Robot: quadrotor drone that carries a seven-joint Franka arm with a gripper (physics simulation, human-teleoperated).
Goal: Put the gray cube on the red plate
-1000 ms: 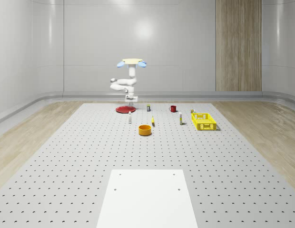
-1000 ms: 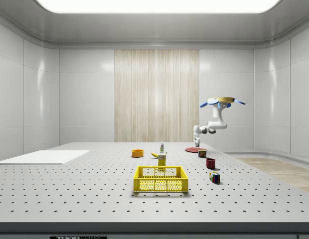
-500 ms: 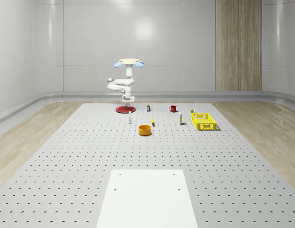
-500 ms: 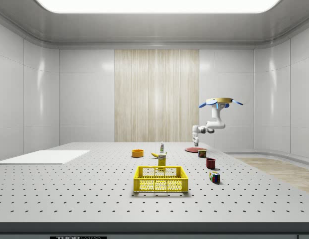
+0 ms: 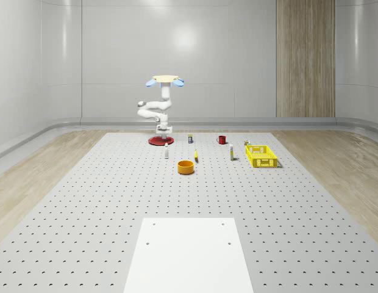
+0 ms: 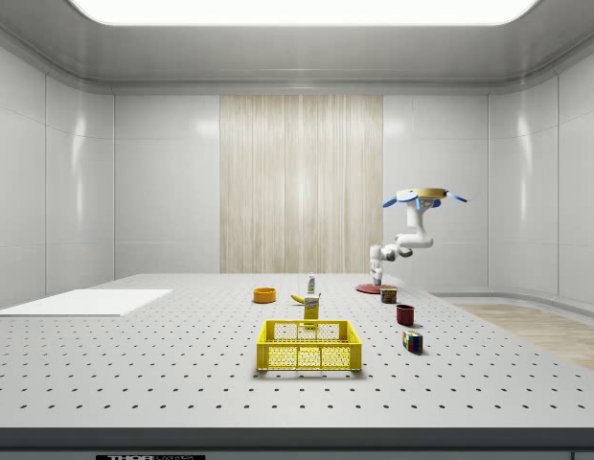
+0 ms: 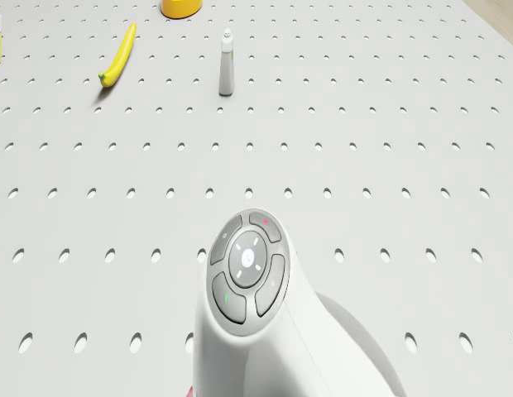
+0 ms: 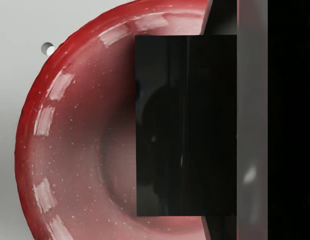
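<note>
Drone (image 5: 165, 79) over red plate (image 5: 158, 141), cube (image 8: 185, 125) in jaws.

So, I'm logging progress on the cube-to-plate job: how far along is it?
Done, by the look of it: the pickup and carry. The drone hovers over the red plate at the table's far end. In hand: the wrist view shows a dark block, presumably the gray cube, right over the plate's bowl with the gripper low above it. Left: setting the cube down, releasing and backing away.
</note>
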